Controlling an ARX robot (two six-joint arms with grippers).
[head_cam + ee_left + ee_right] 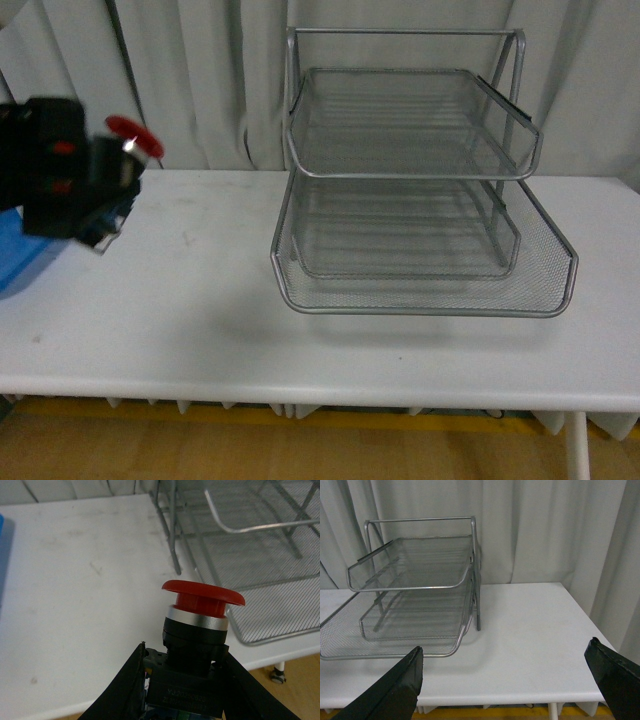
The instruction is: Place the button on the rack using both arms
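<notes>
- The left gripper [112,175], at the far left of the front view, was closed on the button [134,138]; its fingers [127,687] clamped the black body, and the red cap stood clear above them
- The button hung in the air over the table [200,300], well apart from the rack [400,175], which sat right of centre with both tiers bare
- The right gripper [505,680] was spread wide and held nothing, and its wrist view looked at the rack [410,587] from the side
- The step in hand looked like carrying the button across towards the rack, perhaps for a handover, since the task calls for both arms
- To do it well, the grip on the body should stay firm and the cap upright, so the button would not twist
- If the button is passed over, the right jaws should take the cap or the free part of the body before the left lets go
- The blue tray [15,255] at the left edge was best kept clear of
</notes>
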